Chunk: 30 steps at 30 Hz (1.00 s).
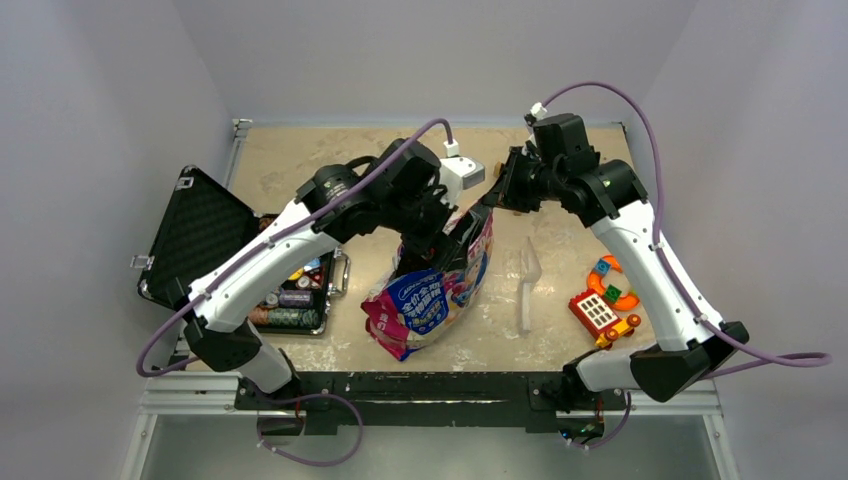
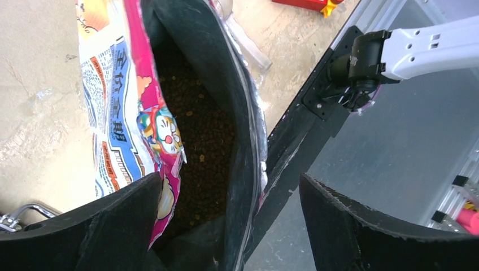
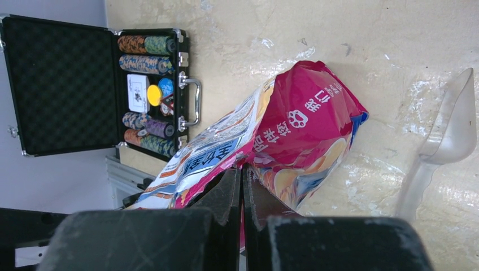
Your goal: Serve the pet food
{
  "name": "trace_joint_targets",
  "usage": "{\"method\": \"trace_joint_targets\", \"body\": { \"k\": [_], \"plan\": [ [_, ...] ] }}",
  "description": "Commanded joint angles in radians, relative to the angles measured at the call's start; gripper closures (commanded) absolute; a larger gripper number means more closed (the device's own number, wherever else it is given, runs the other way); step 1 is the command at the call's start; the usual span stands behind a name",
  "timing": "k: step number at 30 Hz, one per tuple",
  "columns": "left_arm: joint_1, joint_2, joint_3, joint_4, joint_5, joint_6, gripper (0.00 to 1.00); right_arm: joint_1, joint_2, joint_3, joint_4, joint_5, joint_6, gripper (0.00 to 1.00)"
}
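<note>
Scuffed beige tabletop (image 1: 300,160) between pale walls fills the overhead view. The foil bag (image 1: 430,300) slumps at its centre, with a clear scoop (image 1: 527,280) just beside it and a chip case (image 1: 195,235) off to the left. Both wrists crowd the bag's mouth, so the left gripper (image 1: 437,228) and right gripper (image 1: 495,195) are largely masked from above.

From the left wrist, the fingers (image 2: 113,226) are spread fully and hold nothing, straddling the bag's near lip. The kibble (image 2: 206,135) lies deep in the dark interior.

From the right wrist, the fingers are pressed together, apparently pinching the bag's upper edge, though the fold between them is hard to make out.

The step looks like spreading the mouth. The right pinch should let go before the left closes on the opposite lip alone, gently, so the bag neither tips nor spills. No dish shows in any view, and how full the bag is cannot be judged.
</note>
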Motion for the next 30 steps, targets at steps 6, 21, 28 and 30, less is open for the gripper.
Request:
{"method": "trace_joint_targets", "body": {
  "k": [6,21,28,30],
  "plan": [
    [-0.063,0.033,-0.010,0.042,-0.192,0.089,0.17,-0.019,-0.043,0.055,0.169,0.044,0.079,0.95],
    [-0.038,-0.040,-0.063,0.061,-0.245,0.126,0.87,-0.173,-0.172,-0.144,0.507,-0.457,-0.344,0.25],
    [-0.002,-0.104,-0.135,0.093,-0.155,0.112,1.00,-0.329,-0.355,-0.753,1.433,-0.718,-0.184,0.18],
    [0.012,-0.125,-0.162,0.107,-0.133,0.105,1.00,-0.382,-0.303,-0.768,1.500,-0.837,-0.147,0.17]
  ]
}}
